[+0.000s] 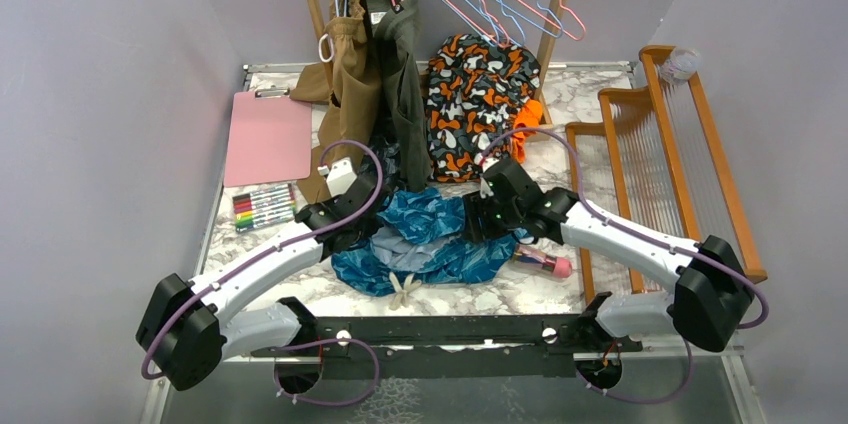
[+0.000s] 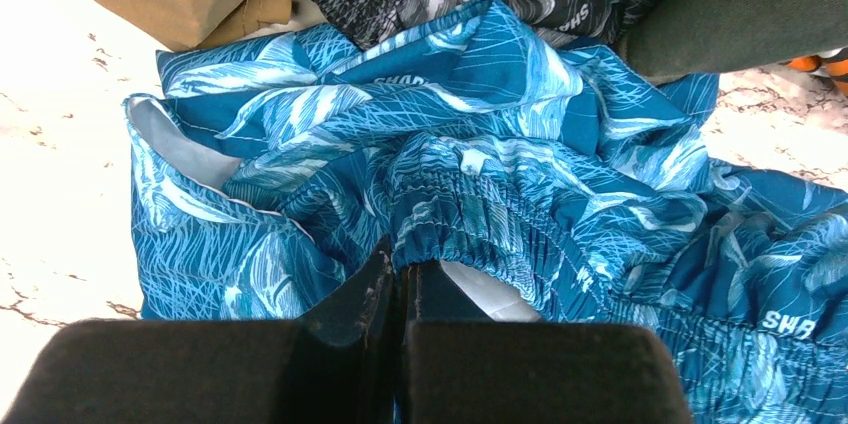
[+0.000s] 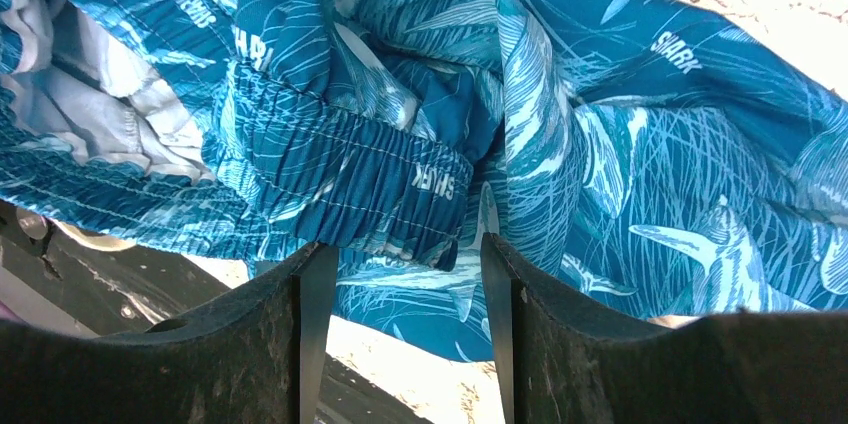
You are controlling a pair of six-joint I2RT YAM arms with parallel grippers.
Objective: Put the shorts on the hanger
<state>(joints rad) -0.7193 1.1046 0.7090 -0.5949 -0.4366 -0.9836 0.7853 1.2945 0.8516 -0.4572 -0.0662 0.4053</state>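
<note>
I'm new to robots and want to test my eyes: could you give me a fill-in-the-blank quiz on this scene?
1. The shorts lie on the table between the two robot ___.
2. The right tool holds its jaws ___.
3. The left tool has its jaws ___ at the waistband.
4. The clipboard is coloured ___.
Missing words: arms, open, shut, pink.
</note>
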